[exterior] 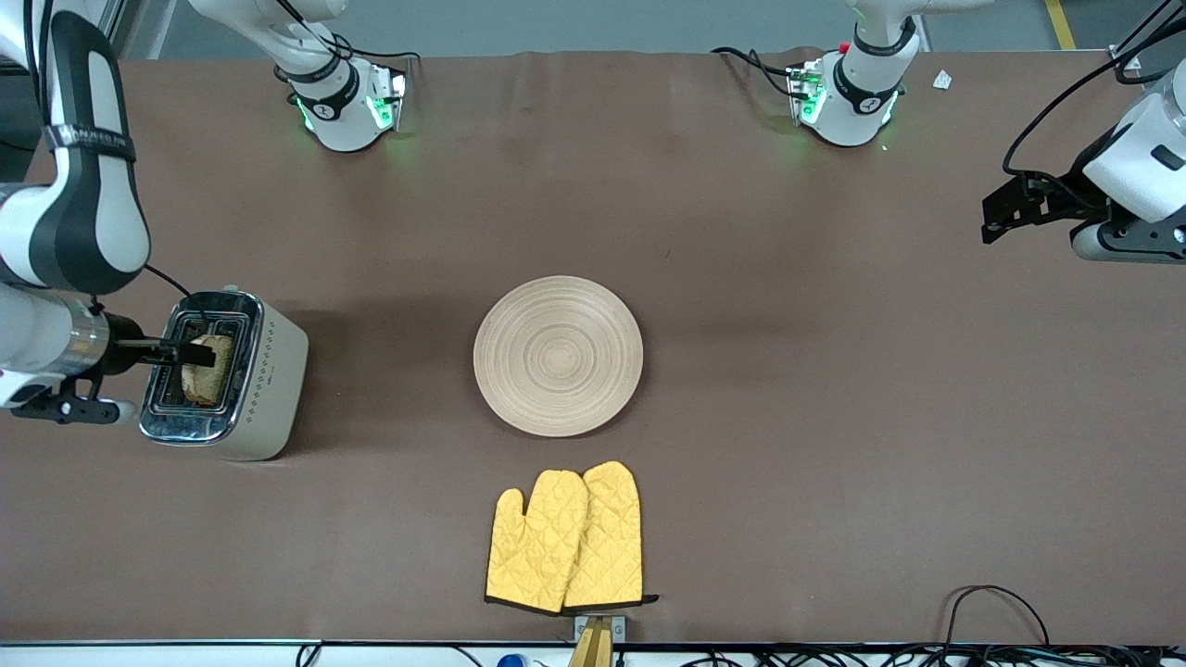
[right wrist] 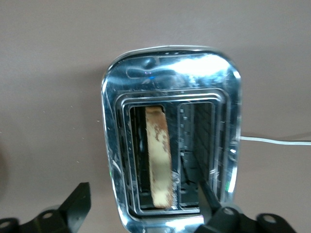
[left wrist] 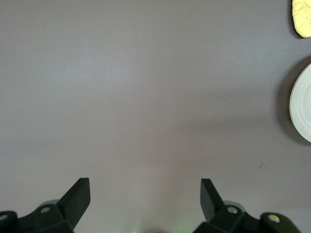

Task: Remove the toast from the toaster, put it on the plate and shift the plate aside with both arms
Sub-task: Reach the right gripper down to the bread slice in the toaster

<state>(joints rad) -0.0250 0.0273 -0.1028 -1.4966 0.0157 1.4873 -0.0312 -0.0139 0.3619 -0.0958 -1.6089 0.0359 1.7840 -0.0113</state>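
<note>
The toast stands upright in a slot of the chrome toaster at the right arm's end of the table. In the right wrist view the toast shows edge-on in the toaster. My right gripper is open just over the toaster's top, its jaws spread wide to either side of the toast without touching it. The round light-wood plate lies empty at mid-table, and its rim shows in the left wrist view. My left gripper waits open and empty over bare table at the left arm's end.
Two yellow quilted oven mitts lie nearer the front camera than the plate; a corner of one shows in the left wrist view. A white cord leads off from the toaster. Black cables lie along the front edge.
</note>
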